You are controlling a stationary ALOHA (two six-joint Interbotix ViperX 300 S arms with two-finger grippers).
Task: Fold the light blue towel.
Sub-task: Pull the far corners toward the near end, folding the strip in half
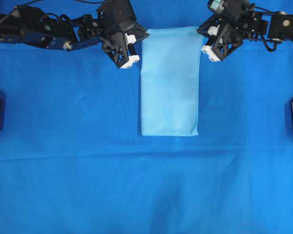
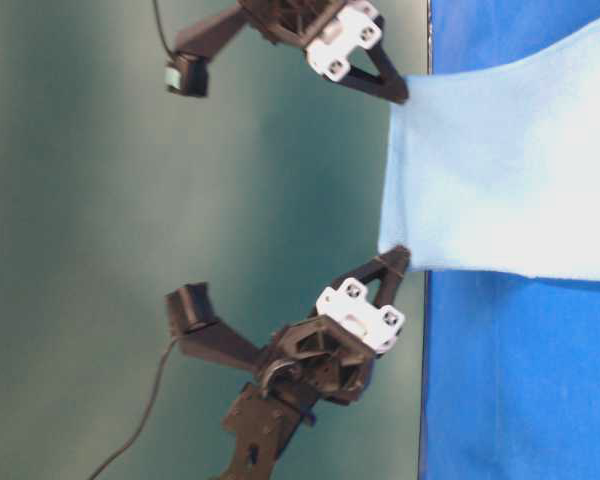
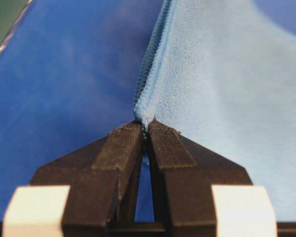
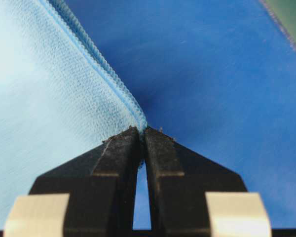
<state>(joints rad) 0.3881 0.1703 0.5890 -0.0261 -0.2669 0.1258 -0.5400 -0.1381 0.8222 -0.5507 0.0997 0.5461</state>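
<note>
Both grippers are pinching the towel (image 1: pixel 169 80) by its two upper corners, at the top centre of the overhead view. The left gripper (image 1: pixel 132 60) is pressing its jaws together on the hemmed left corner; the right gripper (image 1: pixel 208 54) is doing likewise on the right corner.

Risks, as judged: each hold is taking in only the very tip of a corner, so the thin cloth may be slipping free if the arms are pulling apart or moving unevenly. One corner dropping would be skewing the fold. Layers may also be separating at the hem.

The towel is lying as a tall, narrow pale-blue rectangle on the blue cover (image 1: pixel 63 146), already doubled by the look of it, smooth, with its lower edge square and its upper end lifting off the surface.
</note>
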